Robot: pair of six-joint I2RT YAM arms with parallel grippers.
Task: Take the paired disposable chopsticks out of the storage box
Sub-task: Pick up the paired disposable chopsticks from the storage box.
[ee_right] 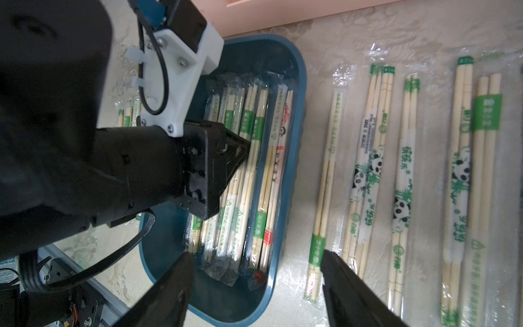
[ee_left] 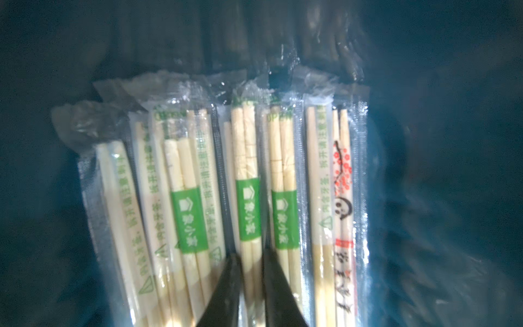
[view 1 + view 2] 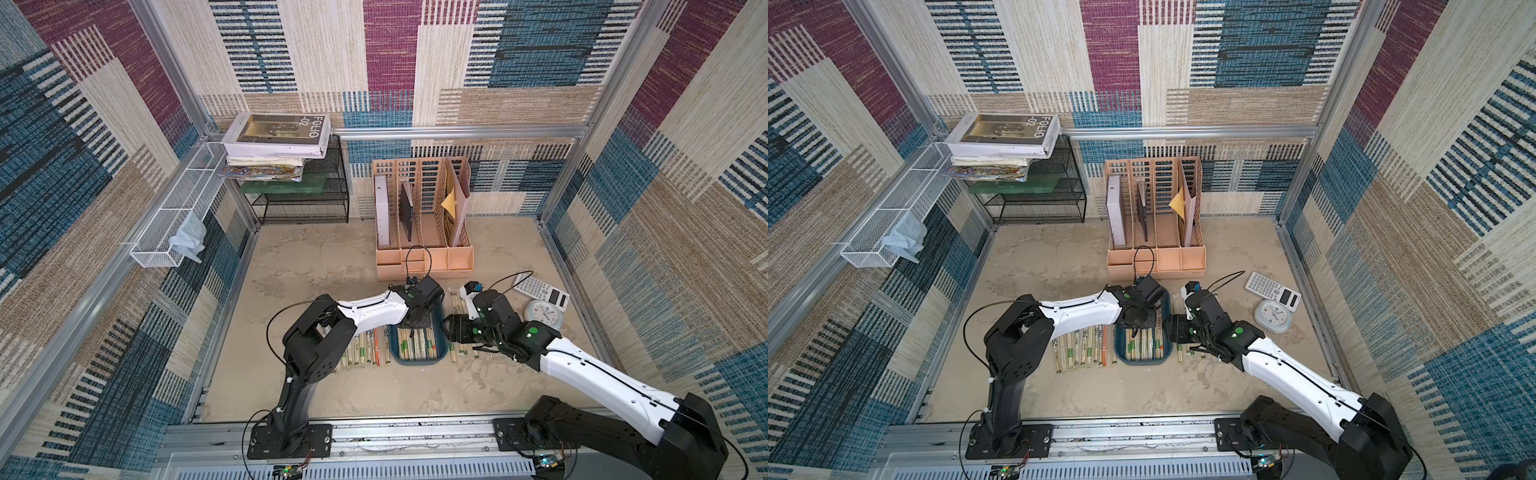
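Observation:
The dark teal storage box (image 3: 419,360) (image 3: 1142,361) sits on the table between both arms. It holds several paired disposable chopsticks (image 2: 285,175) in clear wrappers, most with green bands. My left gripper (image 2: 253,271) reaches down into the box, its jaws shut narrowly on one green-banded pair (image 2: 247,209). The right wrist view shows it (image 1: 243,153) from the side, pinching that pair. My right gripper (image 1: 257,254) hangs open over the box's right rim (image 1: 300,113), holding nothing. More wrapped pairs lie on the table left of the box (image 3: 370,349) and right of it (image 1: 373,170).
A peach file organizer (image 3: 424,232) stands just behind the box. A black mesh rack (image 3: 303,199) with stacked books (image 3: 276,137) is at the back left. A calculator (image 3: 540,291) and a round clock (image 3: 542,313) lie to the right. A white wire basket (image 3: 174,216) hangs on the left wall.

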